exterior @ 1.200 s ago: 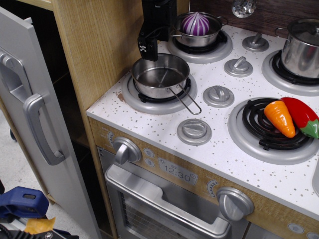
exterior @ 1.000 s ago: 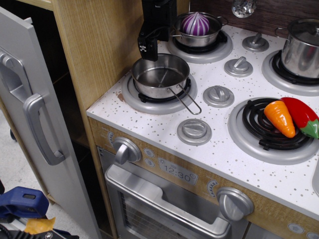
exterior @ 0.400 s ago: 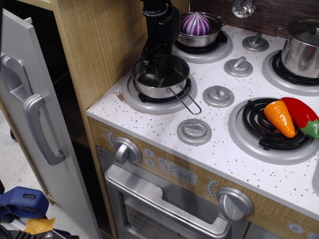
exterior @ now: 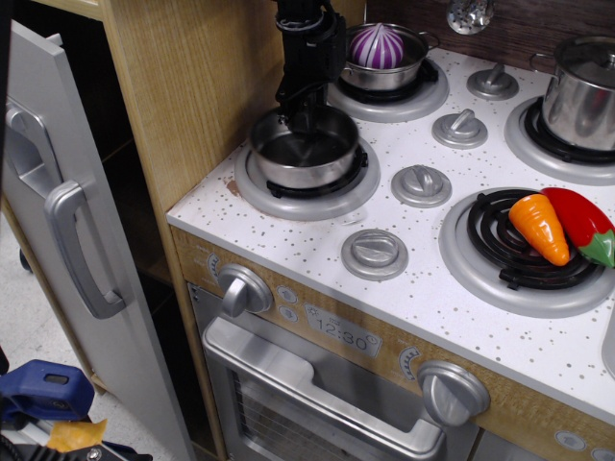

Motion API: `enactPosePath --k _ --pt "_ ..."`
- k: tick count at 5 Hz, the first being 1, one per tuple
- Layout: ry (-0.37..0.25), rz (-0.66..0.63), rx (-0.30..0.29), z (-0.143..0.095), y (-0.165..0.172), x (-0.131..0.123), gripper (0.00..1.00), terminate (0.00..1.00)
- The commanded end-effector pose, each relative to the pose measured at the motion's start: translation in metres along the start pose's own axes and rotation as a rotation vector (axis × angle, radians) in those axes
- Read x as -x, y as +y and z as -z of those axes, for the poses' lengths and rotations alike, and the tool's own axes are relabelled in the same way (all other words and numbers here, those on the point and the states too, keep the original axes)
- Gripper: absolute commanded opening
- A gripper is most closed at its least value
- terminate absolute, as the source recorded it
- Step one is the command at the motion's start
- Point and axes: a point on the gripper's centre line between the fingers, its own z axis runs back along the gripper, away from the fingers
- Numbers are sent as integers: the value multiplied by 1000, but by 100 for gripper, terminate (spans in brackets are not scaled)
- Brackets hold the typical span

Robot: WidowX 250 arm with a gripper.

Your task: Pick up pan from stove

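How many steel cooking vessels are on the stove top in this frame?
3. A small shallow shiny steel saucepan on the front-left burner, under the black pincer; a two-handled steel pot holding a purple onion, back-left; a tall lidded steel pot, back-right, partly cropped.

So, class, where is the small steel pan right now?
The pan sits at the front-left burner of the stove, under the gripper, in front of the onion pot.

The claw (exterior: 304,113) tips are hidden behind the pan (exterior: 304,149) rim (grip unreadable); its handle is out of sight.
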Motion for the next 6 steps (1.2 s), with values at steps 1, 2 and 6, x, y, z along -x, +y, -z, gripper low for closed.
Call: enactPosePath --k 1,2,6 --pt "24 -1 -74 -27 14 0 0 0" --pt "37 -10 -71 -41 20 -7 0 0" --pt "79 -30 -51 -105 33 -50 0 0"
